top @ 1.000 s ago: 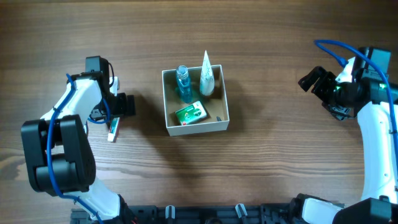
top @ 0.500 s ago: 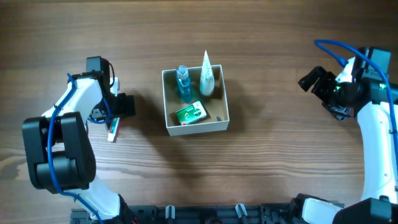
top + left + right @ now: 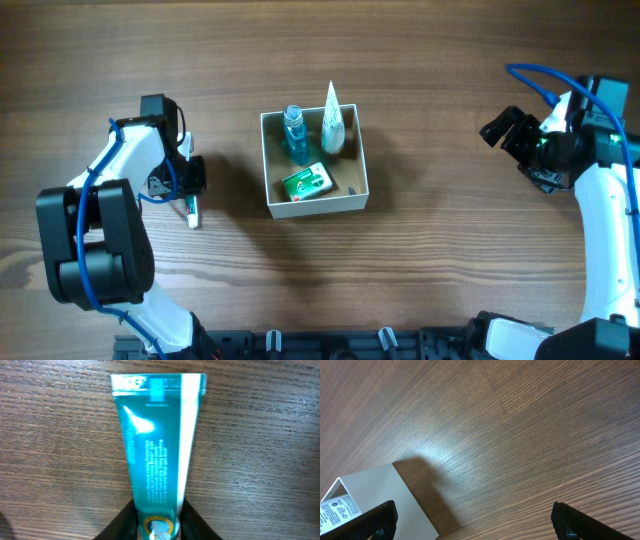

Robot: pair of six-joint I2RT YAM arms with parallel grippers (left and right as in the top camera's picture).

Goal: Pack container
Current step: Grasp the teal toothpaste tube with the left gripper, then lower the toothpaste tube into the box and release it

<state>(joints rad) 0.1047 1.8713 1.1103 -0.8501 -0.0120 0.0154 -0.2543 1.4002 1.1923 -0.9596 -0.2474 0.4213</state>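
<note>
While the container (image 3: pixel 316 208) sits in the middle of the frame with a blue bottle (image 3: pixel 293 135), a white tube (image 3: pixel 332 130) and a green packet (image 3: pixel 307 182) inside, the left gripper (image 3: pixel 159 527), at the middle left, has both fingers closed snug on the cap end of a teal tube (image 3: pixel 157 445). I think the box is light, stiff cardboard that could slide if bumped, so its thin wall is the best place to hold. At the far right, the right gripper (image 3: pixel 477 522) is wide open and has nothing in it.

free: container (image 3: pixel 316 207) near-right corner | blocked: bottle (image 3: pixel 293 135), white tube (image 3: pixel 332 126), green packet (image 3: pixel 307 182)
</note>
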